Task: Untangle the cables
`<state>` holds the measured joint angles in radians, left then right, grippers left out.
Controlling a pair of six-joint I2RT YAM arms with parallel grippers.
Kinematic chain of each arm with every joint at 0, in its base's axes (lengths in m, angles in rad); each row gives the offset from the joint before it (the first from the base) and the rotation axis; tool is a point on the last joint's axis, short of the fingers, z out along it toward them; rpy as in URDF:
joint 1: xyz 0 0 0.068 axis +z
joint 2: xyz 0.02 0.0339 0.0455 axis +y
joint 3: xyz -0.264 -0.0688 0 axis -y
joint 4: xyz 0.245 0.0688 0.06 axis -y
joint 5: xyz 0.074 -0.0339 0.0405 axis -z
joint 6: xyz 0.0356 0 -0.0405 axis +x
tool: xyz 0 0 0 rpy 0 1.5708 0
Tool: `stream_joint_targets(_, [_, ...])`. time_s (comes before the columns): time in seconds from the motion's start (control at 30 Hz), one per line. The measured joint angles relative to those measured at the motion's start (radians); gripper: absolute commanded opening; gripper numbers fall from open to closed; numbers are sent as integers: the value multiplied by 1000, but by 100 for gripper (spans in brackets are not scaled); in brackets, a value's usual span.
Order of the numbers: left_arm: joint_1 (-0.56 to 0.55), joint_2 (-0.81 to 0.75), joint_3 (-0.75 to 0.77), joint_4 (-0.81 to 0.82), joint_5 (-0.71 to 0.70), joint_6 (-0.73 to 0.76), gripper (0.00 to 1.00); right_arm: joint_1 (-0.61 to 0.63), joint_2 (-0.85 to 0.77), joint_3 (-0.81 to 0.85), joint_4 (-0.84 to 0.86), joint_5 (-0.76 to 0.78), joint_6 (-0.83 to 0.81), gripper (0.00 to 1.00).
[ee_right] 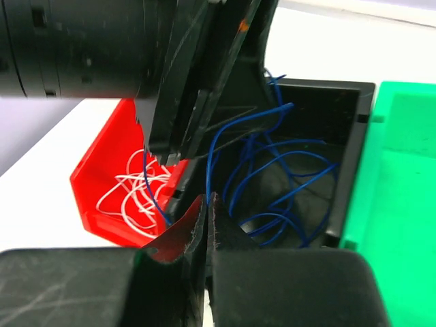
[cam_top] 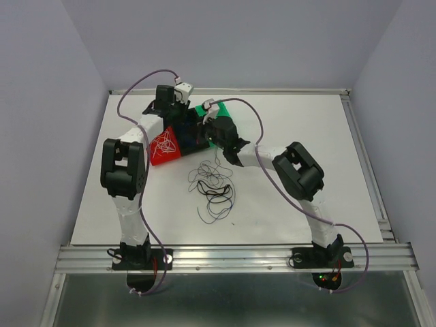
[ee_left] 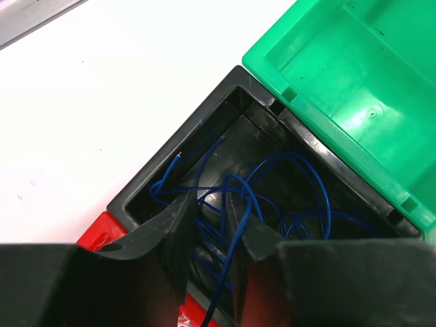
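Left hand point(ee_left: 210, 208) is spread, right hand point(ee_right: 208, 208) pressed together. Thin white wires point(ee_right: 129, 197) lie in the red plastic bin point(ee_right: 102, 163), dark blue wires point(ee_left: 324, 197) in the black bin point(ee_left: 184, 129). The black wires point(cam_top: 216, 196), left to do, lie tangled on the desk point(cam_top: 306, 136).

A black bin point(ee_left: 170, 144) sits open directly under the left jaws. A green bin point(ee_left: 354, 75) lies touching it, beyond and to the right of those jaws. A red bin point(ee_right: 109, 146) stands just left of the right jaws, against the black one. All three rest on a white surface point(cam_top: 300, 129), with a metal rail point(cam_top: 231, 257) along its edge well behind both jaws.
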<state>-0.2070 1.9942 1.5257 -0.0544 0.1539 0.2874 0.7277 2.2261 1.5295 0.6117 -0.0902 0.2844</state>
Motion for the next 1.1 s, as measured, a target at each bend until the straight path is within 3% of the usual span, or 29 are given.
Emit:
stream_joint_targets(0.17, [11,-34,-9,-18,47,-11,48,15,4,1,-8,66,15,0])
stream_joint_targets(0.4, [13,-80,-26,-43,108,-24,49,9,86,96,-66,161,37,1])
stream_joint_targets(0.87, [19,-244,-113,-45,124,-34,49,0,264,331,-247,192,78,0])
stream_joint_targets(0.9, [20,-259,-118,-42,119,-34,49,0,264,333,-254,197,78,1])
stream_joint_targets(0.97, [26,-278,-128,-38,111,-27,49,0,264,335,-263,204,74,16])
stream_joint_targets(1.1, [48,-312,-172,-22,100,-12,49,0,261,334,-263,214,64,32])
